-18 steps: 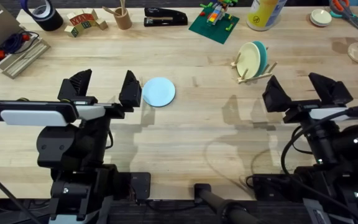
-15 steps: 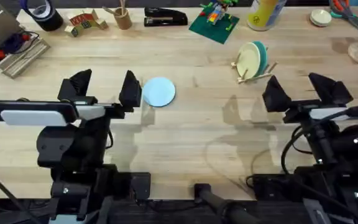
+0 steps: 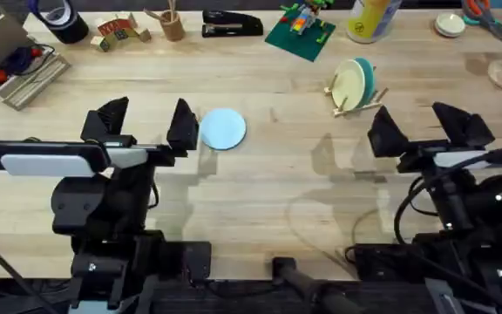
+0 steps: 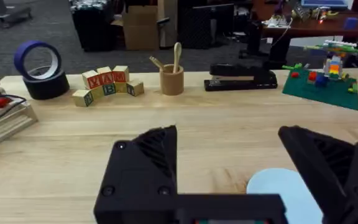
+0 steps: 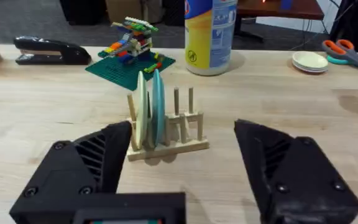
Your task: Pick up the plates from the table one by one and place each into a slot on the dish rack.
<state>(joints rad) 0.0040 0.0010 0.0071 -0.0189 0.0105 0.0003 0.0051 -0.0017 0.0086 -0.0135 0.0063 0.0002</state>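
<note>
Your light blue plate [image 3: 222, 128] is a plain, flat, round disc lying face-up on the table [image 3: 268, 187], just beside the right-hand finger of your left gripper [image 3: 145, 122]. From the left wrist camera you see that plate [image 4: 284, 193] partly hidden behind one black finger. The left gripper is spread wide and grasps nothing.

Your dish rack [image 3: 356, 96] stands farther back and to the right, a small frame of thin wooden pegs. It already holds two plates on edge: a cream plate [image 5: 141, 116] and a teal plate [image 5: 158, 113], upright in neighbouring slots at one end, with the pegs at the other end bare.

Your right gripper [image 3: 425, 126] hangs near the rack, on your side of it, fingers released and far apart, carrying nothing. In its wrist view the rack [image 5: 166, 127] sits between the two fingers, its left end right up against the left one.
</note>
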